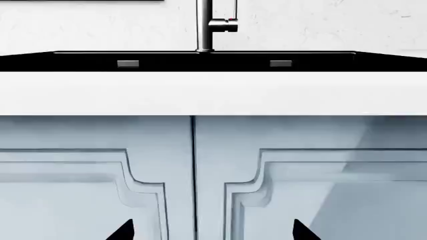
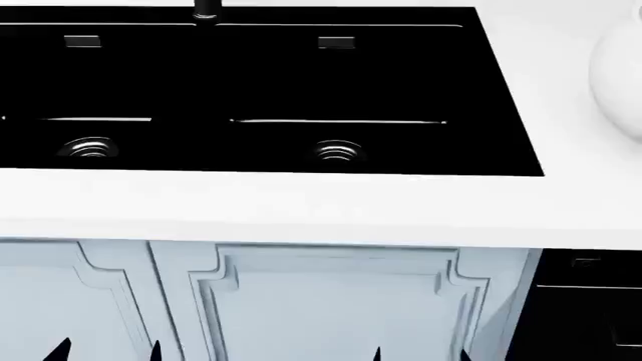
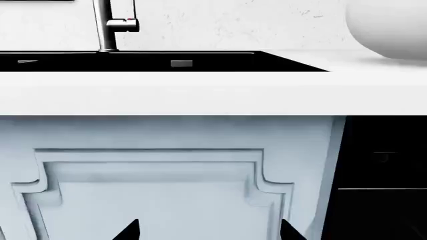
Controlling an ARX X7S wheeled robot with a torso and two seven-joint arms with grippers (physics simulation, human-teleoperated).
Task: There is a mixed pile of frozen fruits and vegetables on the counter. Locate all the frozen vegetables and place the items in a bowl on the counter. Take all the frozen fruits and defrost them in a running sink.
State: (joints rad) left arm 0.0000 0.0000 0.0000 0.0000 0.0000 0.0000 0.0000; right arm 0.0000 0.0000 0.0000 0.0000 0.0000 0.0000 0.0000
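Gleaming black sink [image 2: 401, 83], 2 steel drains; both grippers spread apart, empty.

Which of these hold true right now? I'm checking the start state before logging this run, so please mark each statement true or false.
1. The sink has two basins, each with a round drain. True.
2. A yellow lemon lies in the right basin. False: both basins are bare, and no fruit shows in any view.
3. The white bowl stands on the counter to the right of the sink. True.
4. The right gripper holds the green vegetable. False: only its dark fingertips show, with nothing between them, in front of the cabinet doors.
5. The tap rises behind the sink. True.
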